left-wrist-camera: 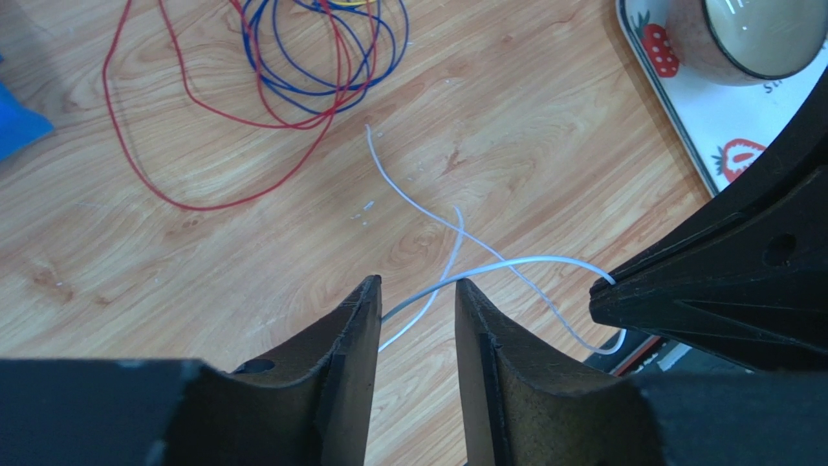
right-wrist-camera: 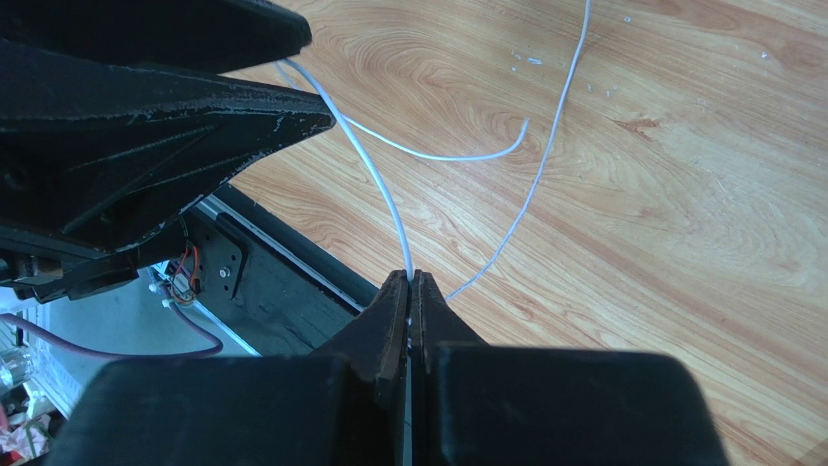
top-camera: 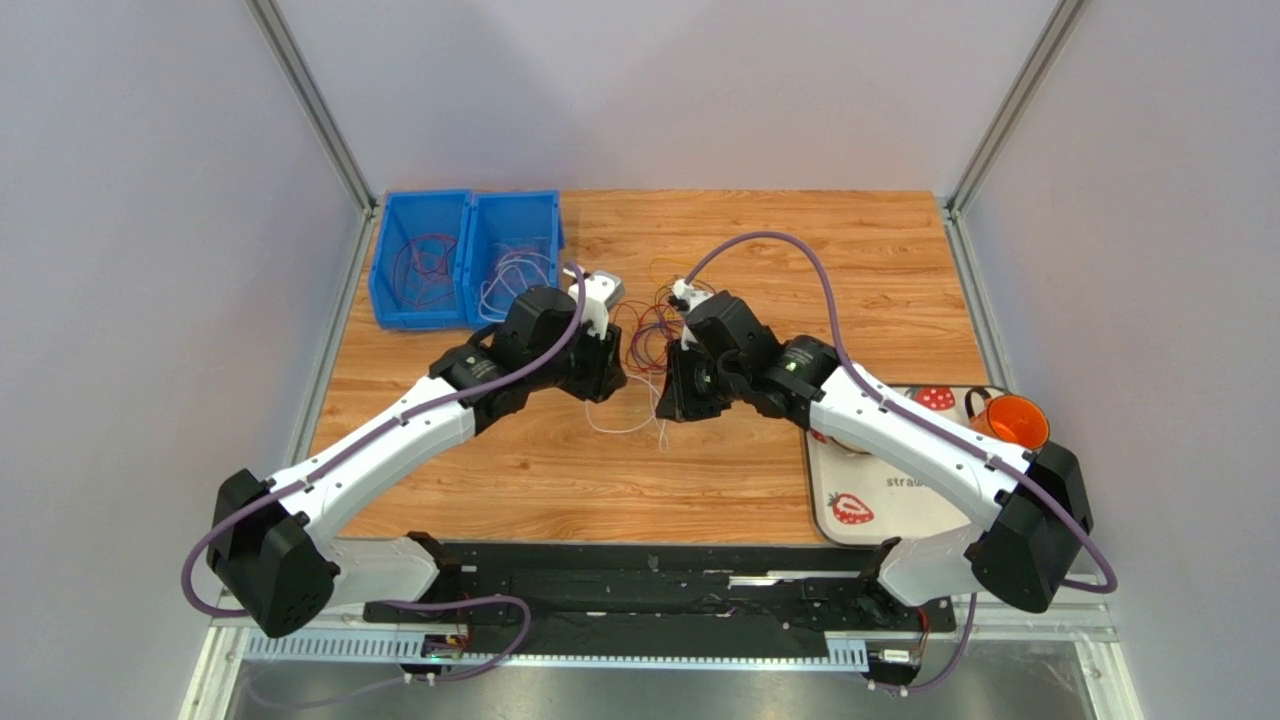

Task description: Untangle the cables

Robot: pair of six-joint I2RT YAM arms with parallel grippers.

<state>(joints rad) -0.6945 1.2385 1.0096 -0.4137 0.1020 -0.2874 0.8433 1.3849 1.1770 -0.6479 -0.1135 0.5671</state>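
**White strand strung between both claws, left one not yet on it**

Start at the near side. Your right gripper (right-wrist-camera: pixel 410 283) is pinched tight on the white cable (left-wrist-camera: pixel 525 260), jaws together with the strand coming straight out of the tips. Just beside it, your left gripper (left-wrist-camera: pixel 416 306) stands at a narrow gap, neither wide nor clamped. The same white strand runs through that gap and neither finger (left-wrist-camera: pixel 362 335) visibly presses on it.

That is the relation your next move turns on. The cable's long axis runs side to side, from one claw across to the other, and it crosses the left jaws roughly square. The left arm is already astride it, so my guess is you need a squeeze rather than a reach. A second white line crosses the first on the table (top-camera: pixel 842 270). I cannot tell whether it belongs to the same cable or to another.

Look further out. Beyond the two claws lies the main tangle of cables (top-camera: pixel 654 323), with several red loops and several blue ones overlapped too closely to count.

Now the tally: two arms, two claws, one tray (top-camera: pixel 887 518) on your near right and one orange cup (top-camera: pixel 1017 420) at its far corner. At the far left stand two blue bins (top-camera: pixel 388 263), each holding sorted loops.
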